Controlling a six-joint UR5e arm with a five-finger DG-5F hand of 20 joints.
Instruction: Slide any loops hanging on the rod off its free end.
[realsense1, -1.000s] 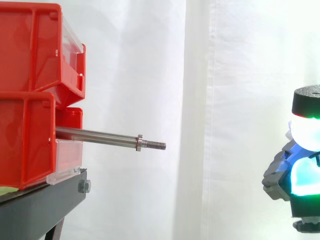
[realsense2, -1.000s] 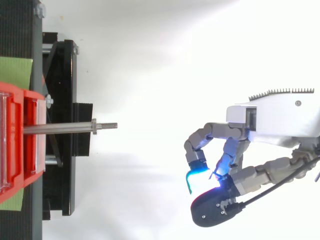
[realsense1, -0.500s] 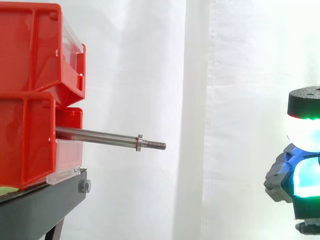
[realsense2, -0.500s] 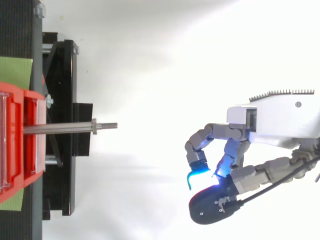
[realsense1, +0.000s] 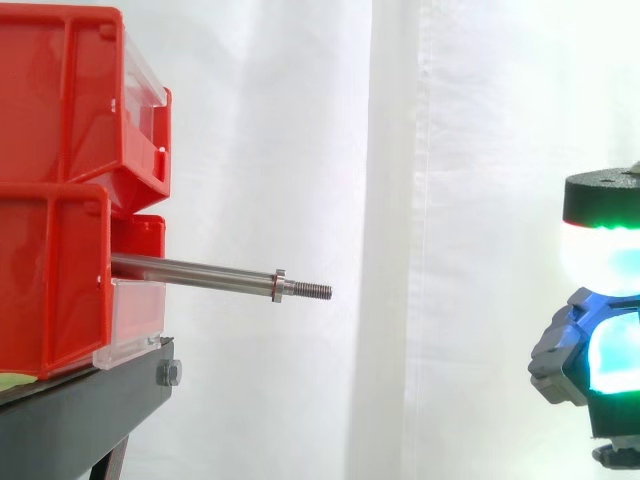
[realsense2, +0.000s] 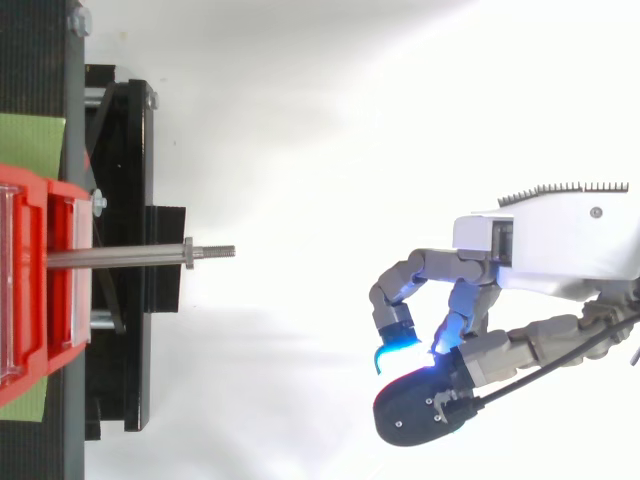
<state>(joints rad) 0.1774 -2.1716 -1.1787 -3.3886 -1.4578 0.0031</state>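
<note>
The bare steel rod (realsense1: 200, 272) juts from the red plastic bin's (realsense1: 50, 285) front towards our hand (realsense2: 530, 250), well apart, which holds no loop.

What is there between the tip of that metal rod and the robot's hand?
Nothing. The side and top views both show a bare stretch between the rod and the hand. The hand itself holds no cable.

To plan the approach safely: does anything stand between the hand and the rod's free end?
Nothing visible does. The space between the hand and the free end of the rod is open in both views. The rod carries no loop; the hand holds none.
</note>
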